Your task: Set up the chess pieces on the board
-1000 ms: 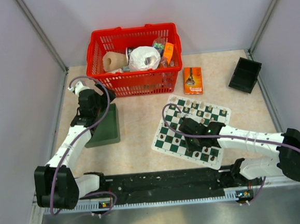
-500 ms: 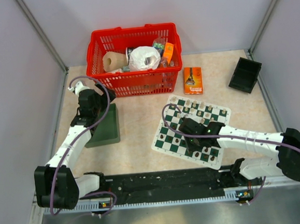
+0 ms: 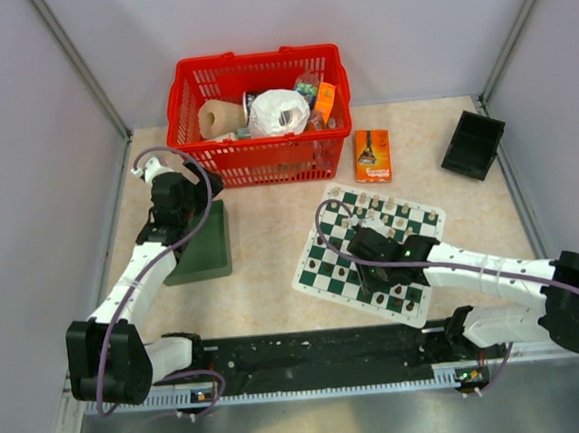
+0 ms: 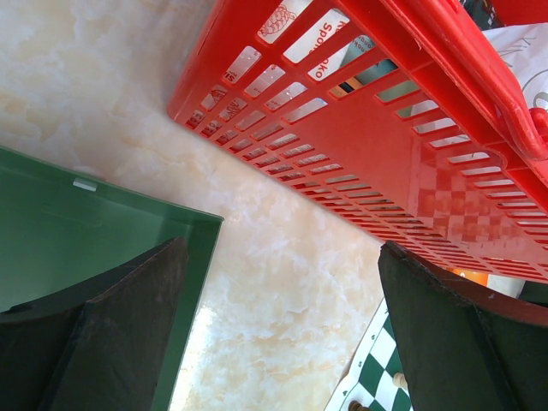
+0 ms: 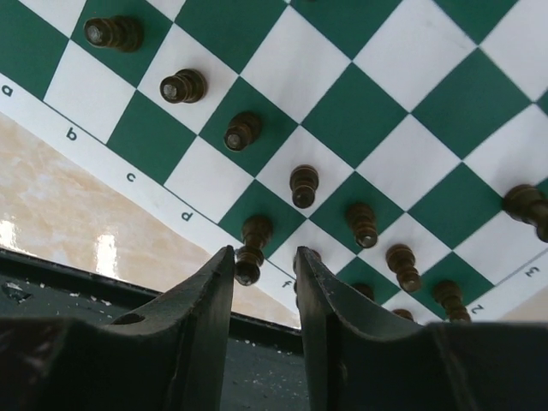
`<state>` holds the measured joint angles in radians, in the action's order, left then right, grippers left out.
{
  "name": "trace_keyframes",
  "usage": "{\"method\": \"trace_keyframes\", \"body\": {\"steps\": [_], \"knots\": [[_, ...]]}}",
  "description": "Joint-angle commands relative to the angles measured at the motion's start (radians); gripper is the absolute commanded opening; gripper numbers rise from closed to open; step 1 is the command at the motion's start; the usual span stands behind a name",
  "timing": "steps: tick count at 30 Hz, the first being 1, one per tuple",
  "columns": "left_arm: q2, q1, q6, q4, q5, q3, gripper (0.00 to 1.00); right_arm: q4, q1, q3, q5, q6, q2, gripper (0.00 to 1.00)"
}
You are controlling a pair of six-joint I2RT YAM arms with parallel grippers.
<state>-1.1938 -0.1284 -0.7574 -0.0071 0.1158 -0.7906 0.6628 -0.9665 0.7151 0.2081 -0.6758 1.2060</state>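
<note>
Where the chess pieces (image 5: 304, 184) stand: dark ones are upright on squares of the rows along the board's lettered edge.
Board (image 3: 321, 266): lies flat on the table (image 3: 271, 238), turned at an angle, right of centre, in front of the right arm.
Right gripper (image 5: 264, 255): low over the board's lettered edge, jaws parted a little and clasping nothing; one dark piece (image 5: 251, 254) stands free in the gap, nearer one finger.
Left gripper (image 4: 282, 253): jaws spread wide and empty, above the corner of the green tray (image 4: 103, 223), beside the red basket (image 4: 360, 145).
Beyond the board: an orange box (image 3: 372, 156) and a black tray (image 3: 472, 144).
</note>
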Motion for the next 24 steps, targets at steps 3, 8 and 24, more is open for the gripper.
{"method": "trace_keyframes", "body": {"steps": [3, 8, 24], "knots": [[0.011, 0.006, 0.003, 0.044, -0.008, 0.005, 0.99, 0.084, 0.001, 0.07, 0.171, -0.048, -0.123, 0.41], [0.014, 0.006, 0.004, 0.042, -0.007, 0.005, 0.99, 0.161, 0.148, 0.043, 0.209, -0.133, -0.163, 0.45], [0.013, 0.006, 0.004, 0.041, -0.004, -0.001, 0.99, 0.207, 0.387, -0.016, 0.24, -0.197, -0.172, 0.55]]}}
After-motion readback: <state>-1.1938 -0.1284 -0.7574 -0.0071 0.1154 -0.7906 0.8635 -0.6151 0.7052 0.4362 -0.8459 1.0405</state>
